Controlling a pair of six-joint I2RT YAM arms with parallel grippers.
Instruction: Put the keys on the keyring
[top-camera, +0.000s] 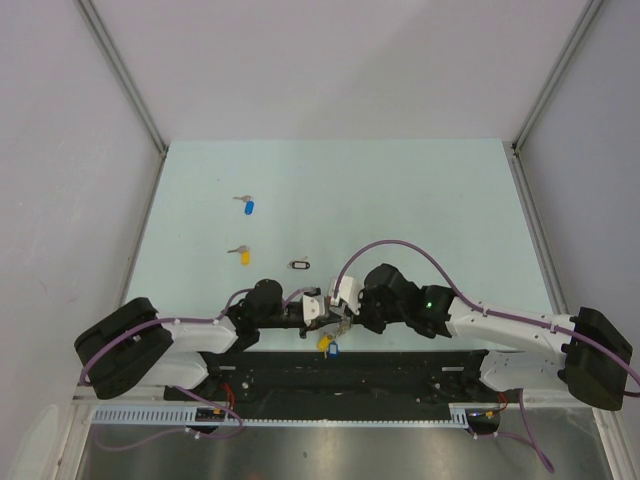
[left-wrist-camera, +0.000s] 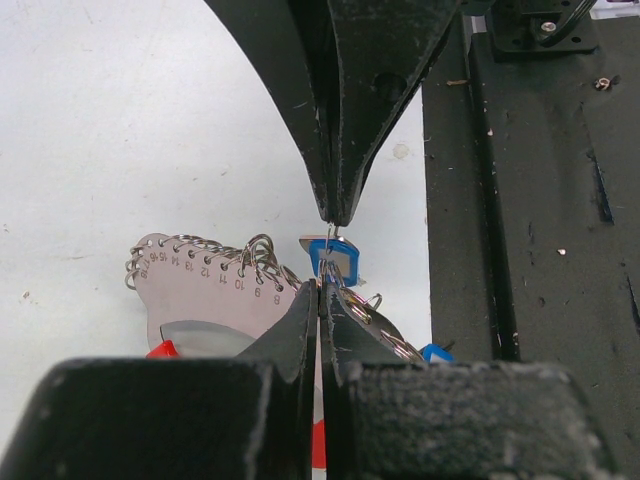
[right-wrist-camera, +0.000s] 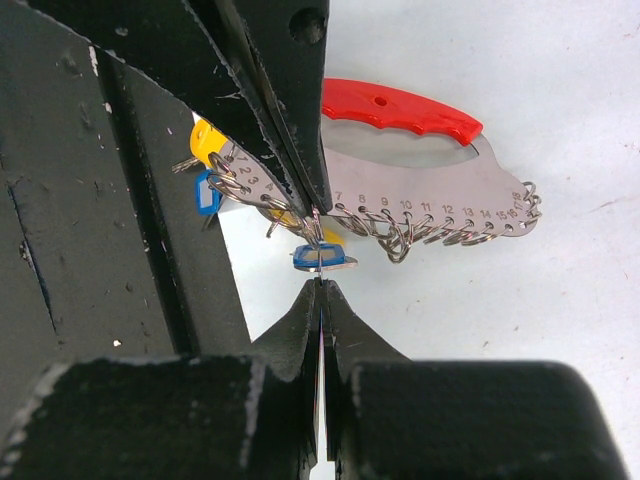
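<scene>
Tightly shut, left end effector (left-wrist-camera: 320, 290) grips keyring (left-wrist-camera: 200, 290), right end effector (right-wrist-camera: 322, 286) its thin metal ring.

Table (top-camera: 400, 200) bears blue key (top-camera: 246, 206), yellow key (top-camera: 241, 254), oval tag (top-camera: 299, 265).

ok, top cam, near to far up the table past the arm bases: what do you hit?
keyring with a yellow and a blue key hanging on it → loose yellow-headed key → loose blue-headed key. Oval tag left out: roughly level with the yellow-headed key.
</scene>
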